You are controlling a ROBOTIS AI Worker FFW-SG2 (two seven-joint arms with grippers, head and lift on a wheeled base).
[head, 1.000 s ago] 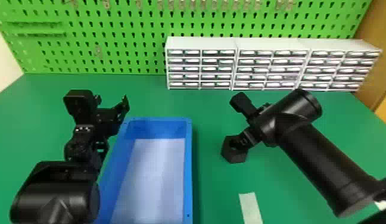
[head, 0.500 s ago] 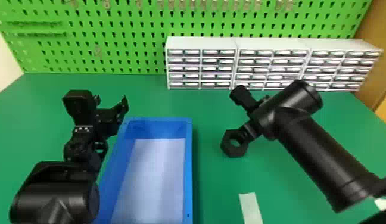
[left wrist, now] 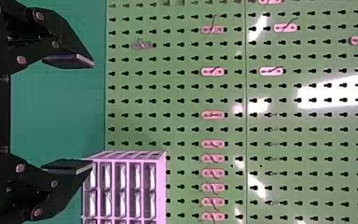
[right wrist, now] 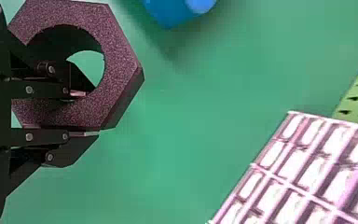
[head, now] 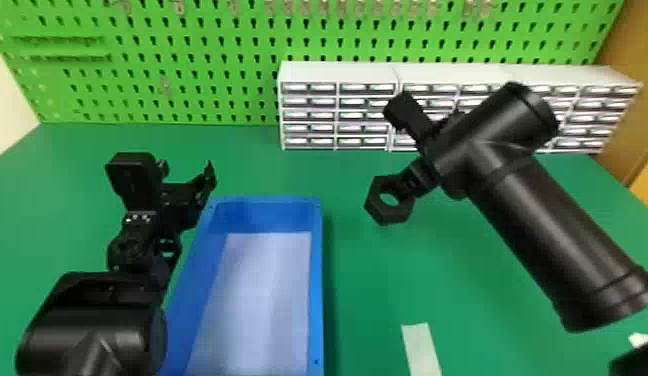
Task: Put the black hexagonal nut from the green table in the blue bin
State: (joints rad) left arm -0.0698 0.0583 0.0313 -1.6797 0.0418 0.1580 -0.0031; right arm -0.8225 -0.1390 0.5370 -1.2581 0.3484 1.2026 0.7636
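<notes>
Right gripper point(head: 412, 184), closed on one side of the black hexagonal nut point(head: 380, 216), one finger through its hole; the nut is held above the green table point(head: 368, 300), right of the blue bin point(head: 268, 216). Left gripper point(head: 188, 172), fingers apart, near the bin's far left corner.

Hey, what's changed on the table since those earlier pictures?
The right gripper has moved up, lifting the black hexagonal nut off the green table; the nut has tilted, its hole now more visible. The left gripper and blue bin stayed put.
</notes>
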